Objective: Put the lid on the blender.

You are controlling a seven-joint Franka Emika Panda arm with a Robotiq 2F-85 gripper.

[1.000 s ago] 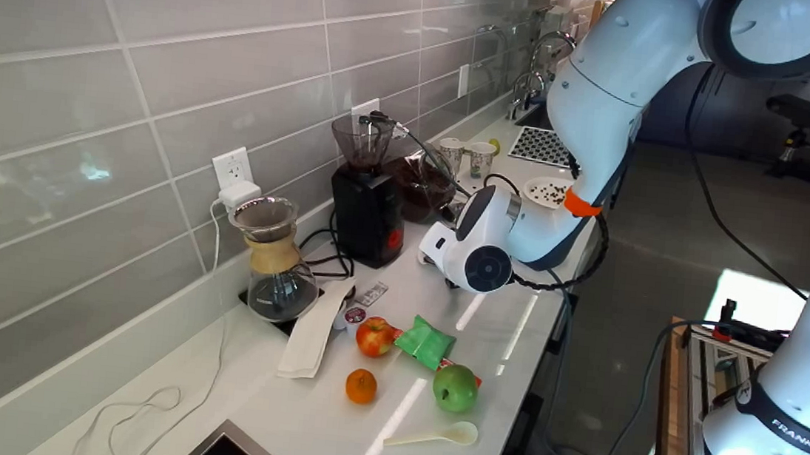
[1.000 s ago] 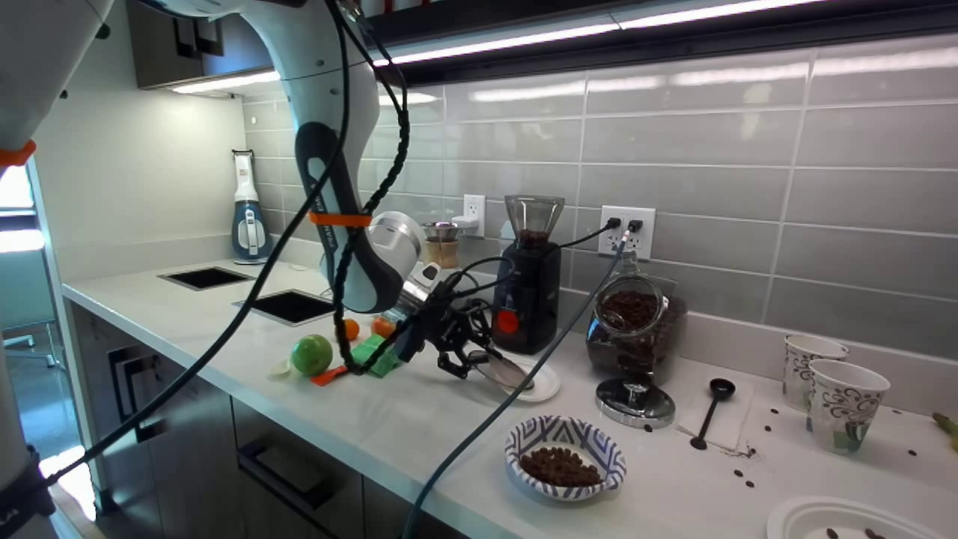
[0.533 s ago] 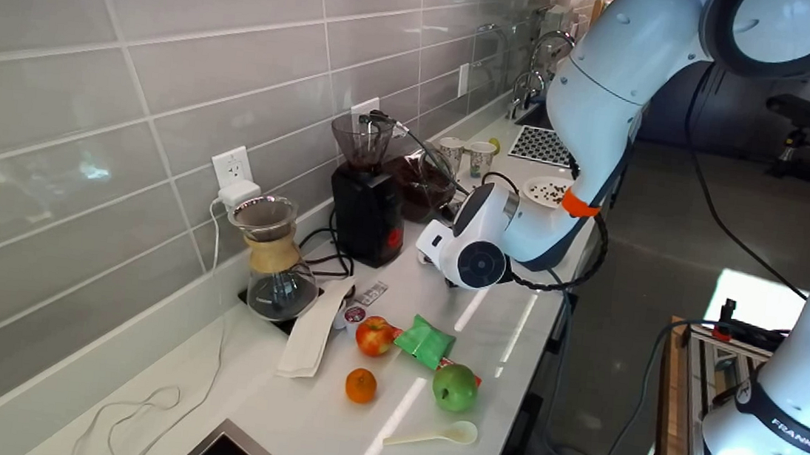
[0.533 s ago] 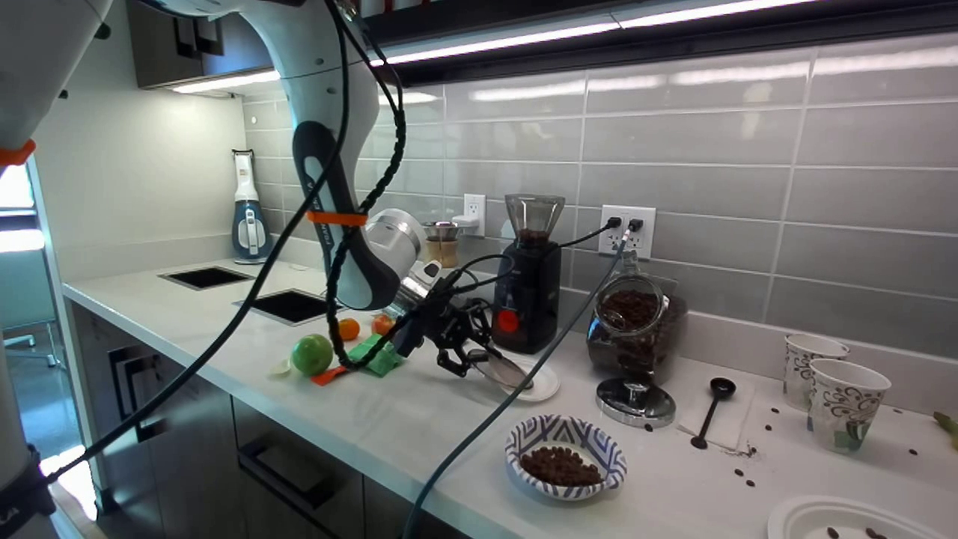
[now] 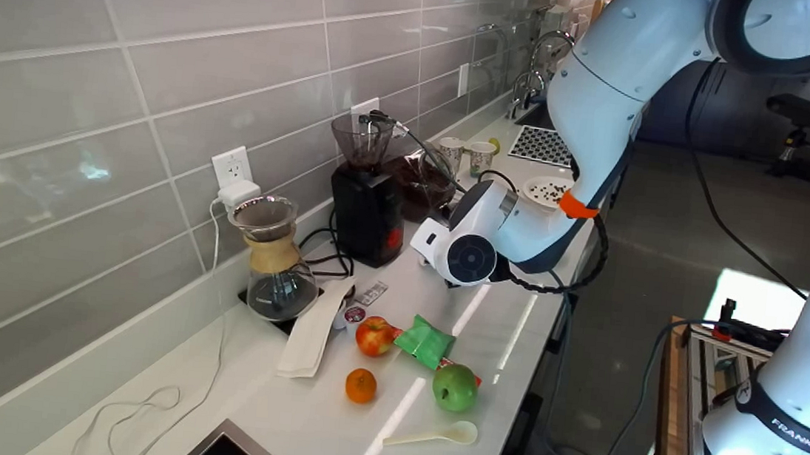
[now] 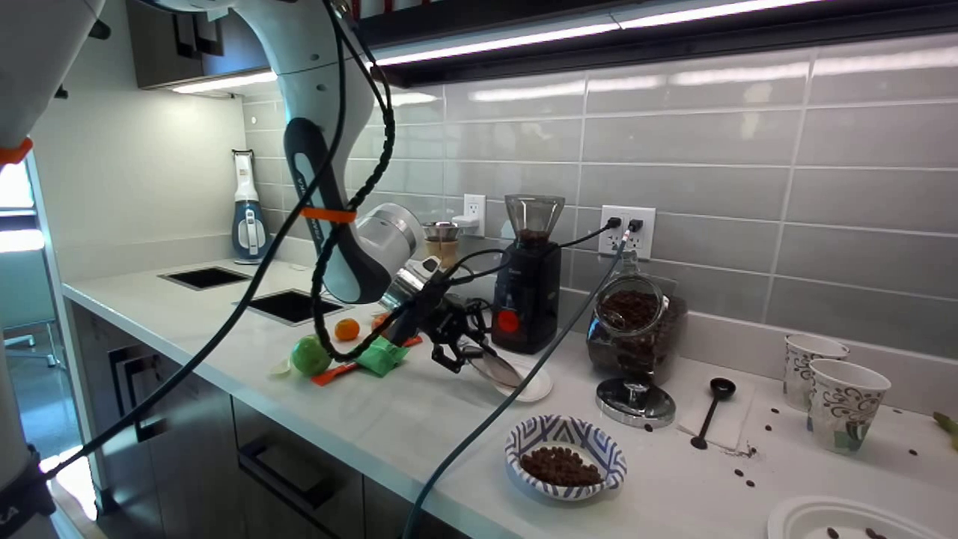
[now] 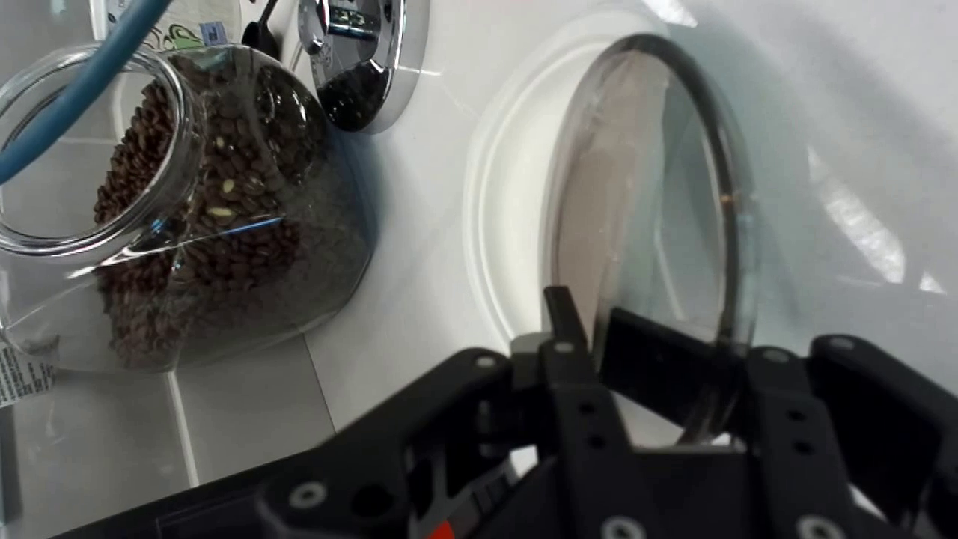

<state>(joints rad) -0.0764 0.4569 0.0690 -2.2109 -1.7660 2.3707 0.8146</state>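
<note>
The blender has a black body (image 6: 528, 299) and a clear flared jar (image 6: 534, 217) with dark contents at its bottom; its body also shows in an exterior view (image 5: 367, 216). The lid (image 6: 498, 369) is a clear round disc with a dark rim, tilted, over a white plate (image 6: 537, 385). It fills the middle of the wrist view (image 7: 636, 187). My gripper (image 6: 462, 355) is shut on the lid's near edge, which sits between the fingers in the wrist view (image 7: 599, 329). I cannot tell whether the lid's lower edge touches the plate. The blender's jar mouth has nothing on it.
A bean jar (image 6: 636, 322) and its chrome lid (image 6: 635, 404) stand right of the blender. A patterned bowl (image 6: 565, 457) of beans is in front. A blue cable (image 6: 479, 427) crosses before the gripper. A glass carafe (image 5: 275, 267), fruit and a green packet (image 5: 425, 342) lie farther along.
My gripper and the tilted lid have moved a little left in an exterior view, away from the bean jar. The plate's edge has also shifted slightly left. The gripper stays shut on the lid.
</note>
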